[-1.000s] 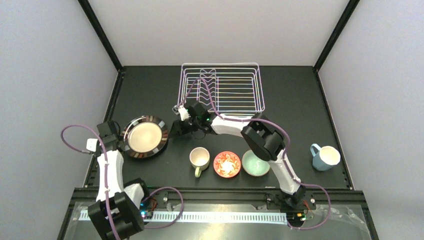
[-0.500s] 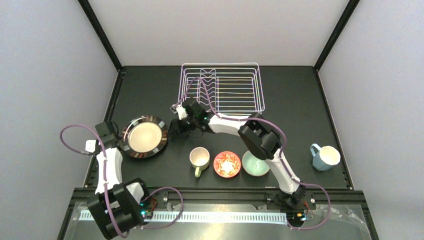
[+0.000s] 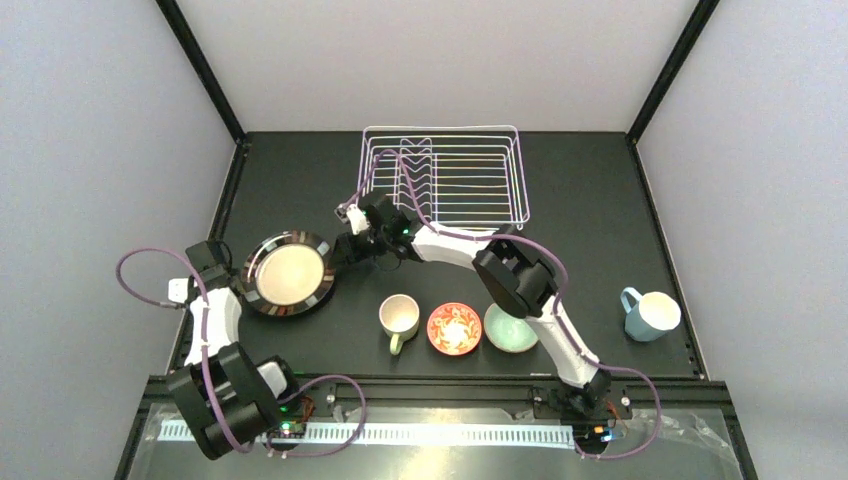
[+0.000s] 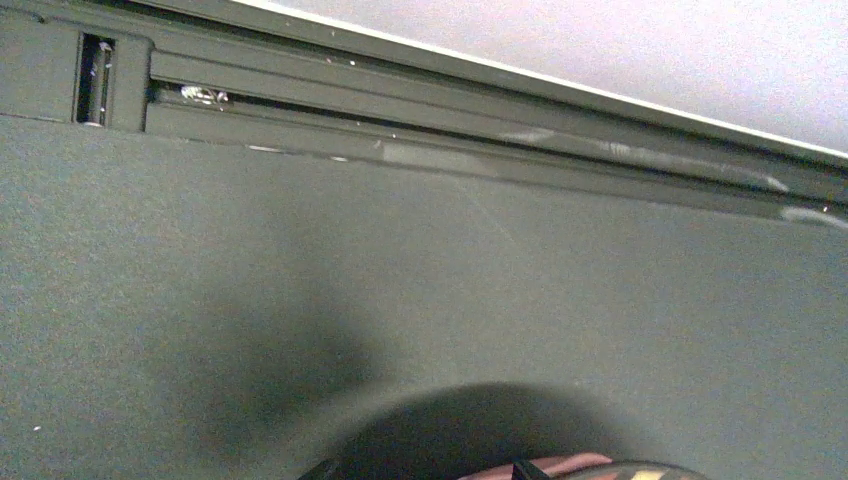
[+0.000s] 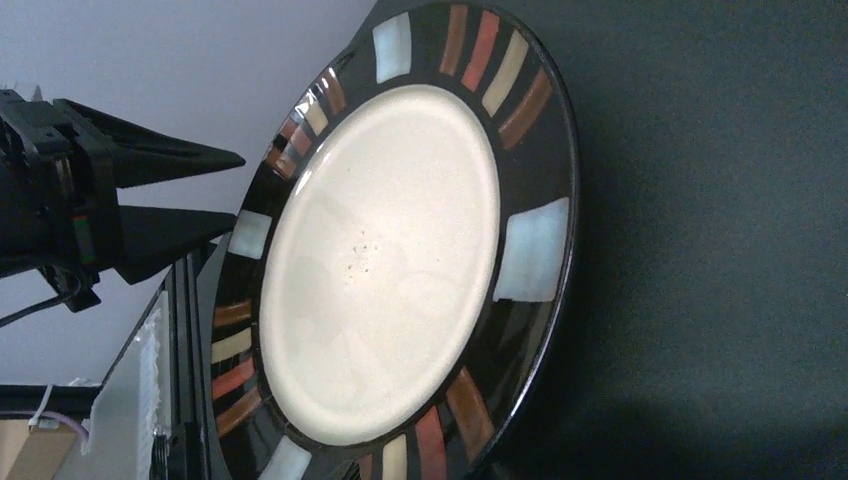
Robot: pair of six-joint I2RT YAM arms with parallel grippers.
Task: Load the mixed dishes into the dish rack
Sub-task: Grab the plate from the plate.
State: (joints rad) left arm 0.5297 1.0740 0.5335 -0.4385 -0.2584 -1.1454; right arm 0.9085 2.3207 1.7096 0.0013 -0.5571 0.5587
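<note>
The cream plate with the dark striped rim (image 3: 289, 273) lies at the table's left and fills the right wrist view (image 5: 385, 265). My left gripper (image 3: 232, 272) is at its left rim; in the right wrist view it (image 5: 232, 200) is open, its two black fingers (image 5: 170, 155) pointing at the rim. My right gripper (image 3: 340, 253) is at the plate's right rim, its fingers hidden. The white wire dish rack (image 3: 445, 178) stands empty at the back. The cream mug (image 3: 399, 317), red-orange bowl (image 3: 454, 328), mint bowl (image 3: 510, 328) and blue mug (image 3: 651, 315) sit in front. The other plates are out of view.
The left wrist view shows only dark table, the metal side rail (image 4: 450, 110) and a sliver of the plate rim (image 4: 600, 468). A black frame edges the table (image 3: 600, 215). My right arm (image 3: 470, 250) stretches across the middle, in front of the rack.
My right gripper has moved left, up to the plate's right rim. The left arm has shifted slightly left and toward the back. The plate has barely moved.
</note>
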